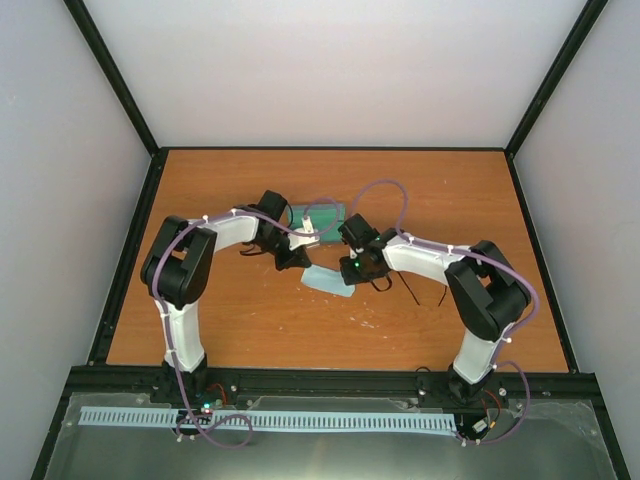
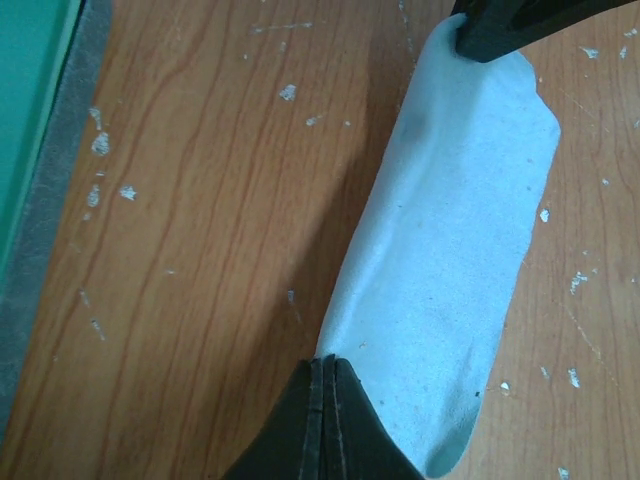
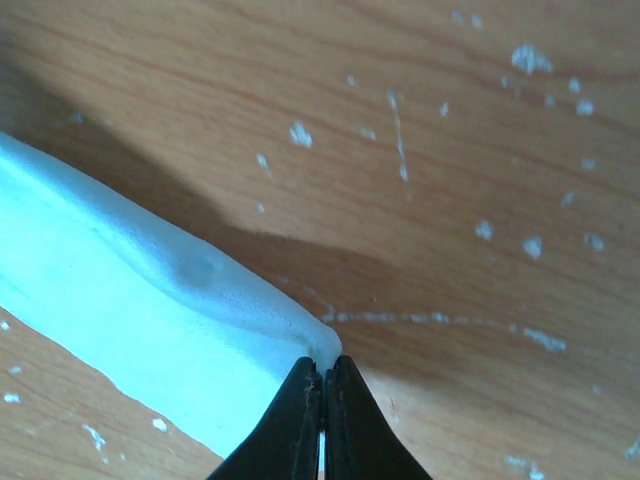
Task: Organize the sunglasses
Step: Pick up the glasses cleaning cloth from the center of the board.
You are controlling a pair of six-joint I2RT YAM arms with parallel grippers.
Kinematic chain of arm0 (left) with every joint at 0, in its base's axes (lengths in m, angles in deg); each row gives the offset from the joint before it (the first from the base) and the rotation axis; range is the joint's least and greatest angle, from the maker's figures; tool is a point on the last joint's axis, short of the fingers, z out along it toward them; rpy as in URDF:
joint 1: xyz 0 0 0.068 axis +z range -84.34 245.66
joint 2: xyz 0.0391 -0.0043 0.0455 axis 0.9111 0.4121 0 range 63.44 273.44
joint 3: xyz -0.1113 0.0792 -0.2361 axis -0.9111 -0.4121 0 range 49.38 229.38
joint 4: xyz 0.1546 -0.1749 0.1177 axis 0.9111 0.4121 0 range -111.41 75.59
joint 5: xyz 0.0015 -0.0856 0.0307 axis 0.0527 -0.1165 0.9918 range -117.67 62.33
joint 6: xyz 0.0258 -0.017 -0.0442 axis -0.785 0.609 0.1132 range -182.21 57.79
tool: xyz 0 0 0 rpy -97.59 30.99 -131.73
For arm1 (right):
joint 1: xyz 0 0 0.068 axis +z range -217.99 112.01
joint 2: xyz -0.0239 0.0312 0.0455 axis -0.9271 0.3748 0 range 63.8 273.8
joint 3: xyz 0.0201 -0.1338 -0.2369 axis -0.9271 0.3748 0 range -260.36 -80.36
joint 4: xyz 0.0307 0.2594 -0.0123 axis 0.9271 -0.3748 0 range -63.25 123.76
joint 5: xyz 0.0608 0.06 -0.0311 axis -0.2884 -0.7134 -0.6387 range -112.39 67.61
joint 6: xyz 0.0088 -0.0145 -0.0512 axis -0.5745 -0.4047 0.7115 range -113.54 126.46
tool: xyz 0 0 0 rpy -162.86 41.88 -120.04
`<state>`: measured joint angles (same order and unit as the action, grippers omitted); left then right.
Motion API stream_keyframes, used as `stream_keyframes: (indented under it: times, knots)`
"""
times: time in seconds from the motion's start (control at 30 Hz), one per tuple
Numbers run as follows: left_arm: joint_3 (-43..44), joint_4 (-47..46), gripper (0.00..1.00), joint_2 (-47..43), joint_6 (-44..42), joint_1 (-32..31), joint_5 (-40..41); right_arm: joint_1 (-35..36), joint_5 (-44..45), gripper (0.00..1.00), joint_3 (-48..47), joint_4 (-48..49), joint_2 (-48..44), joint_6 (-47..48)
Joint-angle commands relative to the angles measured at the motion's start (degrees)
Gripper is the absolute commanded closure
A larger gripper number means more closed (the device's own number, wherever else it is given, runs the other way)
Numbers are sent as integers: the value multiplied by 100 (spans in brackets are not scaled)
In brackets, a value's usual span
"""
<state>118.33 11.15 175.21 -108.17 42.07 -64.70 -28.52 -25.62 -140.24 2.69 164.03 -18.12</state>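
Note:
A pale blue cloth (image 1: pixel 328 281) lies folded into a long strip on the table between my two grippers. My left gripper (image 1: pixel 303 262) is shut on one end of it; in the left wrist view the cloth (image 2: pixel 450 240) runs away from the closed gripper (image 2: pixel 326 362) to the right gripper's black fingers (image 2: pixel 495 30). My right gripper (image 1: pixel 346 273) is shut on the other end, pinching the cloth's (image 3: pixel 130 310) folded edge at the gripper tips (image 3: pixel 322 366). The sunglasses (image 1: pixel 411 291) lie mostly hidden under the right arm; only thin black temple arms show.
The blue-grey case (image 1: pixel 320 214) lies open behind the grippers, its green lining showing; its edge also shows at the left of the left wrist view (image 2: pixel 30 110). The wooden table top (image 1: pixel 250 320) is speckled with white marks. Black frame posts and white walls ring the table.

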Motion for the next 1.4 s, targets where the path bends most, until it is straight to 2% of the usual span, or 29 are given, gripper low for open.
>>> stream_keyframes:
  times: [0.0, 0.53, 1.07, 1.37]
  knots:
    - [189, -151, 99, -233, 122, 43, 74, 26, 182, 97, -357, 30, 216, 185]
    - [307, -517, 99, -356, 223, 300, 425, -36, 629, 97, -887, 91, 487, 339]
    - [268, -950, 99, -489, 455, 319, 669, -206, 803, 97, -1719, 70, 965, 552]
    - [317, -1269, 99, -469, 644, 551, 781, -369, 862, 97, -2037, -1, 1128, 748]
